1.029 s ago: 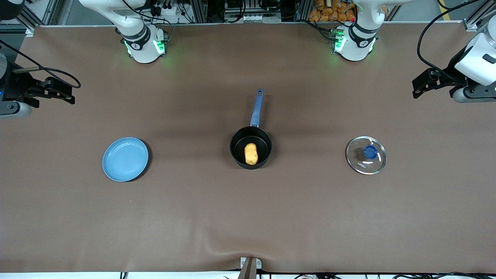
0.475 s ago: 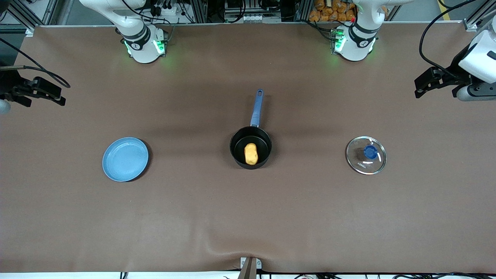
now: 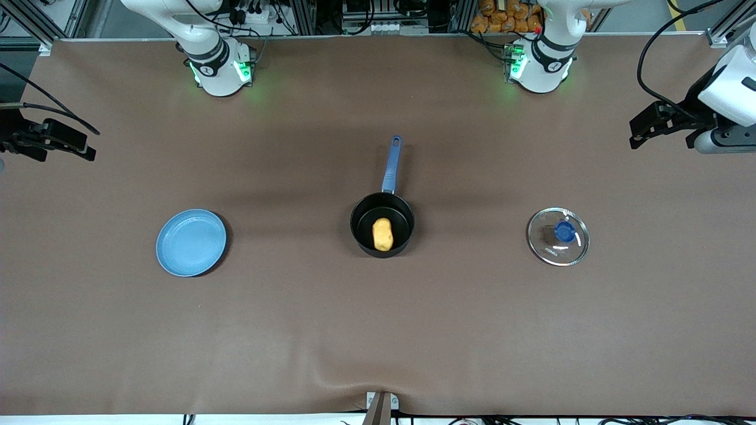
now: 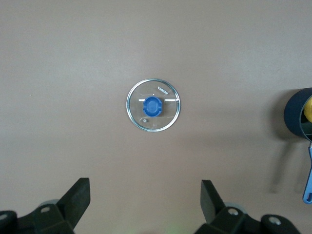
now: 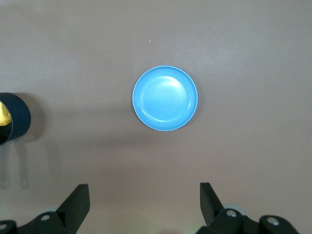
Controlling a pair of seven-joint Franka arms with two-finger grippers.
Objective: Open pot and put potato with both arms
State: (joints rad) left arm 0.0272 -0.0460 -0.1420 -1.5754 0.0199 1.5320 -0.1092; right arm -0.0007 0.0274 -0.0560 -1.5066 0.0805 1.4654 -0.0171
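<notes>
2 wide tools (image 3: 635, 127) (image 3: 88, 147) at table ends, potato (image 3: 383, 234) in pot (image 3: 382, 224), well apart

high front camera; wrist cameras look down.

black pot (image 3: 361, 227), blue handle | yellow-orange potato (image 3: 383, 234) | light-blue plate (image 3: 191, 242)

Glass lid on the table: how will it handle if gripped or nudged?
The clear glass lid with the blue knob lies flat, knob up, so it probably slides rather than rolls. The glass looks smooth, likely slippery and breakable. The raised knob seems the safest grip.
</notes>
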